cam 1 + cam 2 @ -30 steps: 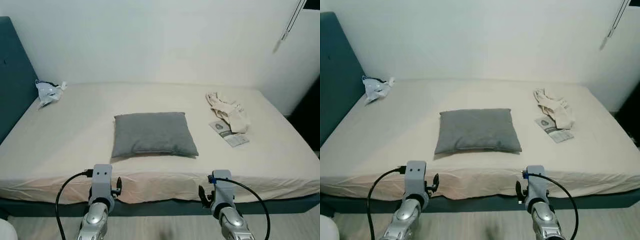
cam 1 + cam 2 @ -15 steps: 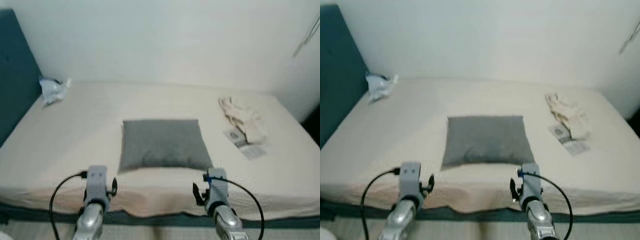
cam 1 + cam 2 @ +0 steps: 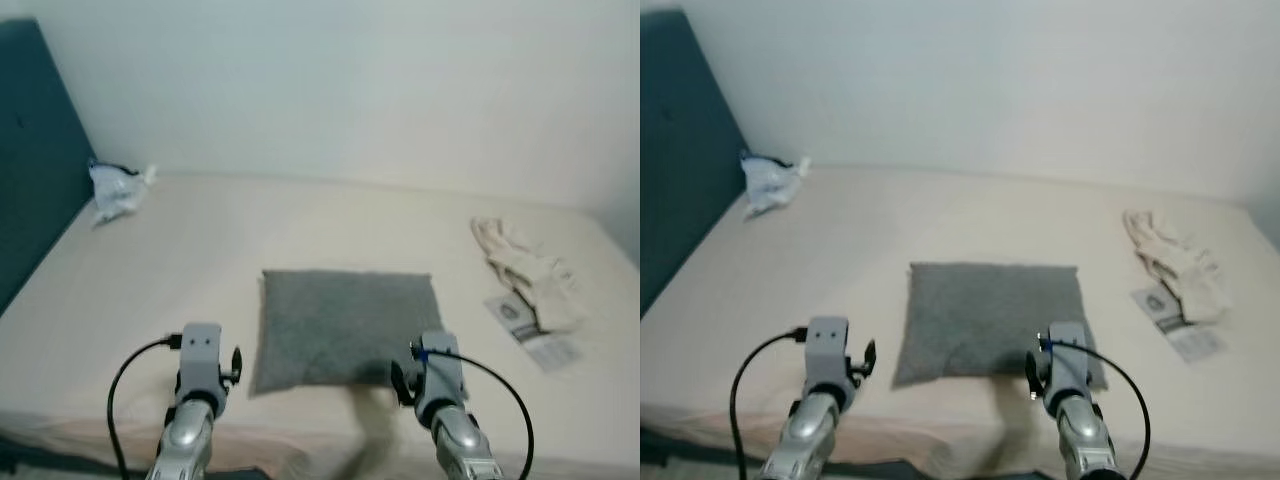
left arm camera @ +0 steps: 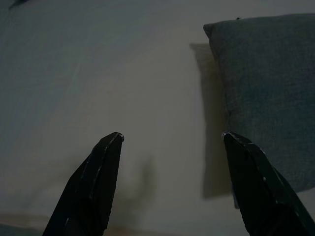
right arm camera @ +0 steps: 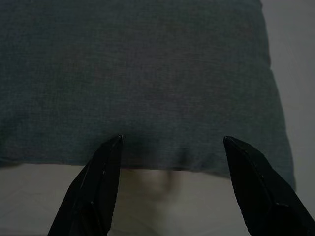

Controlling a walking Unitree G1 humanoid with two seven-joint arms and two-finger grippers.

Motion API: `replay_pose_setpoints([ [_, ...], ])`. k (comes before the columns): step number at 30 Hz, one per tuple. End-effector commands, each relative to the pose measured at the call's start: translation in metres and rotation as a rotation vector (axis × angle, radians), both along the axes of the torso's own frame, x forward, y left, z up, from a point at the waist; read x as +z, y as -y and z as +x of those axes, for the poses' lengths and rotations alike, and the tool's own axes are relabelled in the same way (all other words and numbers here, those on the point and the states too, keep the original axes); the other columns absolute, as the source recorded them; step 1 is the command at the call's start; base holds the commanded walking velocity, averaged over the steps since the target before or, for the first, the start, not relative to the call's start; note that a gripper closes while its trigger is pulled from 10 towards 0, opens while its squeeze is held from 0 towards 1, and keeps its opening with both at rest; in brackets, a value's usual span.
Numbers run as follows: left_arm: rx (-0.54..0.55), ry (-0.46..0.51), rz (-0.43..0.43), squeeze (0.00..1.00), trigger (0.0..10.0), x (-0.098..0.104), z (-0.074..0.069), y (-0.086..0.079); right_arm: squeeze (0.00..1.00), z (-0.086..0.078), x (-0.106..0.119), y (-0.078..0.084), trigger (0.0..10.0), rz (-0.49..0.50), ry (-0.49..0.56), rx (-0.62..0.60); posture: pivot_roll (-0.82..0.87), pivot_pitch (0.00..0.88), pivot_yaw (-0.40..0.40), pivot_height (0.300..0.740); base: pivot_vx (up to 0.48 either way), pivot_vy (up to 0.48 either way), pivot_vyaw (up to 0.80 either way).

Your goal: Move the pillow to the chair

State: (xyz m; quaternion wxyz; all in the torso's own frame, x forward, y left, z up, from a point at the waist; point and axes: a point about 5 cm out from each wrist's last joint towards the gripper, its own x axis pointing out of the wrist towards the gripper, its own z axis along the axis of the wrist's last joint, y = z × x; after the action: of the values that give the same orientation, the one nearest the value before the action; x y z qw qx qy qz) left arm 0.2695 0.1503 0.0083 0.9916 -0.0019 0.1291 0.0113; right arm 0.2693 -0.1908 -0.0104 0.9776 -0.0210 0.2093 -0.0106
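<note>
A grey square pillow (image 3: 340, 320) lies flat in the middle of the cream bed (image 3: 150, 270). My right gripper (image 5: 172, 138) is open, its two black fingers spread over the pillow's (image 5: 142, 73) near edge, slightly above it. My right arm (image 3: 438, 385) covers the pillow's near right corner. My left gripper (image 4: 172, 135) is open above bare sheet, just left of the pillow's (image 4: 266, 98) left edge. The left arm (image 3: 200, 365) hangs over the bed's near part. No chair is in view.
A teal headboard (image 3: 30, 150) stands at the left end of the bed. A crumpled white-blue item (image 3: 118, 190) lies at the far left corner. At the right lie a cream cloth (image 3: 525, 265) and a printed leaflet (image 3: 530, 328). A white wall runs behind.
The camera has come closer to the bed and the picture is blurred. Both arms now reach over the mattress, and the right gripper has arrived at the pillow's near edge.
</note>
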Motion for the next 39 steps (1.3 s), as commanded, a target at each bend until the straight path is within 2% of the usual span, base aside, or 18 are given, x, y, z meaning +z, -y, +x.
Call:
replay_pose_setpoints([
  [1, -0.016, -0.013, 0.006, 0.00, 10.0, -0.005, -0.005, 0.003, 0.00, -0.008, -0.007, 0.004, 10.0, -0.002, -0.029, -0.014, -0.01, 0.076, -0.013, 0.740, 0.000, 0.000, 0.00],
  [16, -0.038, -0.016, 0.031, 0.00, 10.0, -0.005, -0.006, 0.003, 0.00, -0.009, -0.007, 0.004, 10.0, -0.002, -0.030, -0.020, -0.02, 0.075, -0.007, 0.740, 0.000, 0.000, 0.00],
  [19, -0.085, 0.004, 0.091, 0.00, 10.0, -0.002, -0.004, 0.005, 0.00, -0.007, -0.005, 0.003, 10.0, 0.000, -0.023, -0.018, -0.02, 0.071, -0.006, 0.740, 0.000, -0.480, 0.00],
  [21, -0.095, 0.009, 0.089, 0.00, 10.0, -0.001, -0.004, 0.006, 0.00, -0.006, -0.004, 0.003, 10.0, 0.001, -0.017, -0.017, -0.01, 0.068, -0.005, 0.740, 0.000, -0.480, 0.00],
  [24, -0.074, -0.001, 0.041, 0.00, 10.0, -0.003, -0.005, 0.005, 0.00, -0.004, -0.002, 0.003, 10.0, 0.001, -0.008, -0.015, -0.02, 0.059, -0.003, 0.740, 0.000, -0.160, 0.00],
  [28, -0.007, -0.020, 0.041, 0.00, 10.0, -0.005, -0.003, -0.007, 0.00, 0.002, 0.003, 0.006, 10.0, 0.008, 0.001, -0.038, -0.03, 0.042, -0.003, 0.740, 0.000, 0.000, 0.00],
  [34, 0.007, -0.013, 0.045, 0.00, 10.0, -0.003, -0.001, -0.014, 0.00, 0.014, 0.014, 0.008, 10.0, 0.001, 0.042, -0.022, -0.03, 0.033, -0.005, 0.740, 0.000, 0.000, 0.00],
  [39, -0.010, 0.011, 0.084, 0.00, 10.0, 0.003, 0.006, -0.017, 0.00, 0.033, 0.032, 0.009, 10.0, -0.002, 0.097, 0.007, -0.03, 0.034, 0.000, 0.740, 0.000, 0.000, 0.00],
])
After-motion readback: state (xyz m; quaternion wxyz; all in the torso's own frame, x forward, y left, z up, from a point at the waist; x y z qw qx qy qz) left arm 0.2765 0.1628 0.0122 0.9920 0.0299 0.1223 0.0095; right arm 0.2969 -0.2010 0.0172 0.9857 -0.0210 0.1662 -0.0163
